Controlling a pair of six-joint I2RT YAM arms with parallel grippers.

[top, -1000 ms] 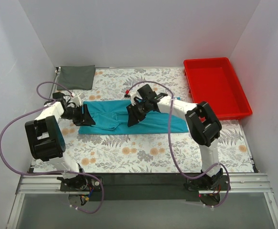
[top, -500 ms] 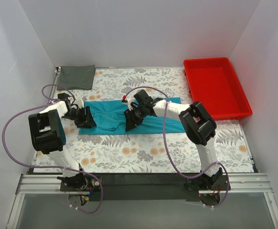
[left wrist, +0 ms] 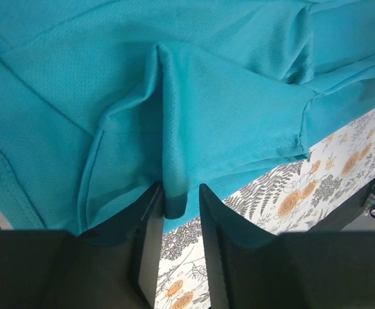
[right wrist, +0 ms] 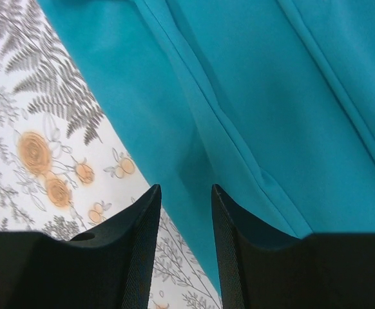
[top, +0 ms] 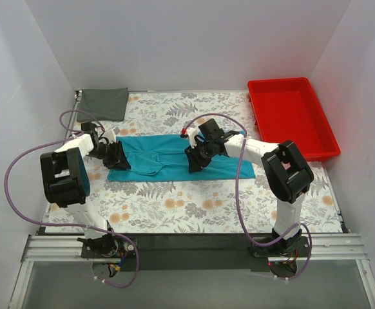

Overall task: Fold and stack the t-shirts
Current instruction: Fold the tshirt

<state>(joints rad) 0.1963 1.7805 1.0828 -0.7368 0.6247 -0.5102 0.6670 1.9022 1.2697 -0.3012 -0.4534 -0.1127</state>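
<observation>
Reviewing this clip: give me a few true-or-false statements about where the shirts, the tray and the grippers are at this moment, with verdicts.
1. The red tray holds no shirt. True.
2. The dark grey shirt lies flat at the far left corner. True.
3. The teal shirt is stacked on the dark grey shirt. False: the two lie apart, and the teal shirt is spread as a long band on the floral table cloth.
4. The left gripper hangs open, clear of any cloth. False: it pinches a raised ridge of the teal shirt at the shirt's left end.
5. The right gripper is over the red tray. False: it is at the teal shirt's near edge, about midway along it.
</observation>
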